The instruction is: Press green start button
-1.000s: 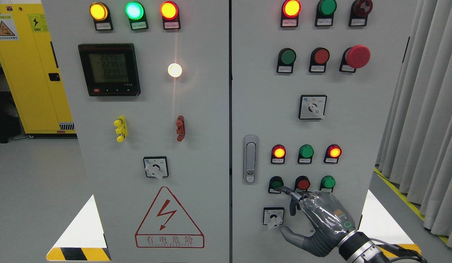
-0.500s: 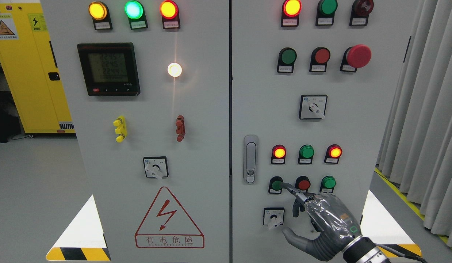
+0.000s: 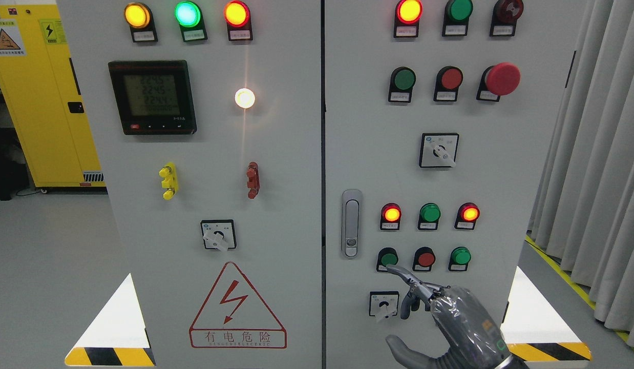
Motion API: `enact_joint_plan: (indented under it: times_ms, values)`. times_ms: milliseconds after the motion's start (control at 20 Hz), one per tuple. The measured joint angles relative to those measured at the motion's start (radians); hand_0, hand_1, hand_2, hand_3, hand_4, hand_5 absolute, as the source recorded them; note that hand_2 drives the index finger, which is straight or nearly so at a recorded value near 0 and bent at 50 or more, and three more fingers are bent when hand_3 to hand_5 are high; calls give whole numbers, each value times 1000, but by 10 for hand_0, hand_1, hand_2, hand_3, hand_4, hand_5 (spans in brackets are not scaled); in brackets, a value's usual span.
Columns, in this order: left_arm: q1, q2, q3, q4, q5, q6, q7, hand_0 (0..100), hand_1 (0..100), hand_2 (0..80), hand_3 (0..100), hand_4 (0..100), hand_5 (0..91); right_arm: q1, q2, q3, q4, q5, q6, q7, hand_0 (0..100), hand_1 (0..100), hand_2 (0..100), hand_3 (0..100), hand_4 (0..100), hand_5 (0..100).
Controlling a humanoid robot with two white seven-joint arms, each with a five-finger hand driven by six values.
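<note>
One extended index finger (image 3: 399,271) of the grey right hand (image 3: 450,318) — others curled, nothing held — sits just below the round green start button (image 3: 388,259); the adjacent round red button (image 3: 425,258) could be struck by drift.

Warning triangle (image 3: 237,306) on cabinet reads 有电危险.

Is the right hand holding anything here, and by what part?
Nothing is held. The right hand points its index finger just below the green button.
</note>
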Motion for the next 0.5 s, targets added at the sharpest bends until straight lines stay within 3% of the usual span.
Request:
enact_joint_plan:
  times_ms: [50,150,300,500]
  values:
    - [0,0,0,0,0,0,0,120,556,0,0,0,0,22,3,1,-10,-25,0,-17,455,611,0,541,526,464]
    - [0,0,0,0,0,0,0,120,556,0,0,0,0,64,7,4,-28,-81,0,-33,461,600,0,320,346,284]
    - [0,0,0,0,0,0,0,120,556,0,0,0,0,107,12,6,-49,-179,1,-39,470,582,0,84,117,57]
    - [0,0,0,0,0,0,0,120,556,0,0,0,0,166,17,9,-70,-321,21,-43,496,540,0,0,4,0]
